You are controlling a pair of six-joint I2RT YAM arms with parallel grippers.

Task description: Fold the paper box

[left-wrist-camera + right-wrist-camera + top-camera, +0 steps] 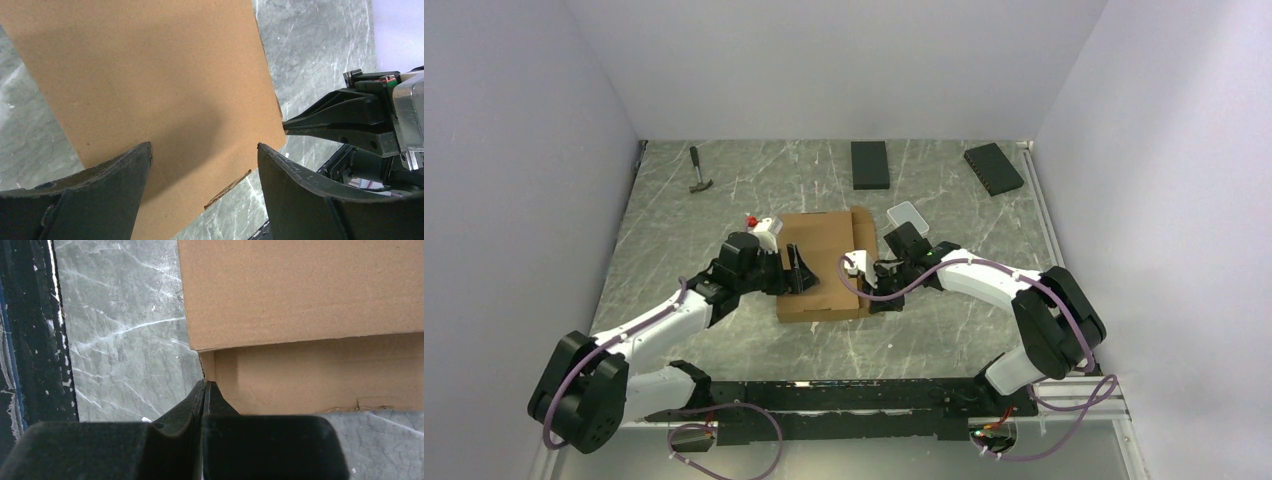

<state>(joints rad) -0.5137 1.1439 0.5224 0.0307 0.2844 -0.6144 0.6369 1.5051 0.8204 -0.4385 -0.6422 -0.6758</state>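
1. Working on the box point(822, 265), sitting near the middle of the table point(674, 230) between both arms, its top panel lying over a shallow side wall.
2. Hanging the left gripper point(204, 150) over that panel, fingers spread wide and holding nothing. Touching the cardboard or not: impossible to tell.
3. Resting the right gripper point(204, 386), pinched fully closed, with its tips against the corner seam at the box's right edge. Thin edge of the cardboard wall running in between the tips.
4. Judging the step as squaring or tucking that side wall under the top panel.
5. Doing it well, probably: keeping the left open over the panel, while nudging with the right along the crease rather than across it.
6. Aiming the closed tips low on the wall, avoiding slipping under the panel and lifting it.
7. Pushing gently: corrugated board being stiff, likely buckling off the crease under a hard shove.
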